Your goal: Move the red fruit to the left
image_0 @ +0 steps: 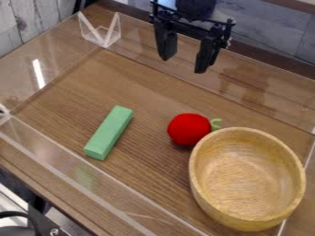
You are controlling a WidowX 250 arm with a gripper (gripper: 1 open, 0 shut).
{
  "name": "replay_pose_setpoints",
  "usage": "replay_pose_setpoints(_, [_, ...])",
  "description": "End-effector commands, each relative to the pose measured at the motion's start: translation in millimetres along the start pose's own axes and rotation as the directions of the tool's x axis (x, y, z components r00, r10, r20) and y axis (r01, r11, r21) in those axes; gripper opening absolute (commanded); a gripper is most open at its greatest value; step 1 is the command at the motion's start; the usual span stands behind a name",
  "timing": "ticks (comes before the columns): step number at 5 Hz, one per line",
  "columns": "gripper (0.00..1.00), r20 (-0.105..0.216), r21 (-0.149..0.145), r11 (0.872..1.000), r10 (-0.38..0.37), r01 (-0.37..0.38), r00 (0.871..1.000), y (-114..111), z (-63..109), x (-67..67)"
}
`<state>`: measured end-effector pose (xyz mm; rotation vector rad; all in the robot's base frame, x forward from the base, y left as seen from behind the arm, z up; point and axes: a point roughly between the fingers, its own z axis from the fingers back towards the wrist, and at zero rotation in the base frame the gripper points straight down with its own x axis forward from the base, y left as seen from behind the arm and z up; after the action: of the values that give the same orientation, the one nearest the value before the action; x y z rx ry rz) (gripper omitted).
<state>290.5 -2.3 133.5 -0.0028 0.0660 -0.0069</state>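
The red fruit (187, 129) is small, round and matte, with a green stem tip on its right side. It rests on the wooden table just left of the wooden bowl's rim, touching or nearly touching it. My gripper (185, 52) hangs at the back of the table, well above and behind the fruit, pointing down. Its two black fingers stand apart and nothing is between them.
A large empty wooden bowl (209, 191) sits at the front right. A green rectangular block (110, 132) lies left of the fruit, angled. Clear acrylic walls (50, 83) run round the table, with a folded clear stand (99, 30) at the back left.
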Motion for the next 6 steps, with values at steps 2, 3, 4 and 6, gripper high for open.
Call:
replay_pose_setpoints(2, [1.00, -0.046, -0.008, 0.999, -0.036, 0.036, 0.998, -12.5, -32.9, -5.4])
replay_pose_setpoints(3, [1.00, -0.047, -0.004, 0.999, -0.047, 0.047, 0.998, -21.8, -40.0, -13.1])
replay_pose_setpoints(4, [1.00, -0.032, 0.013, 0.992, -0.125, 0.125, 0.992, -34.3, -41.4, -14.8])
replay_pose_setpoints(6, [1.00, 0.008, 0.031, 0.986, -0.163, 0.163, 0.987, -30.1, -47.8, -15.0])
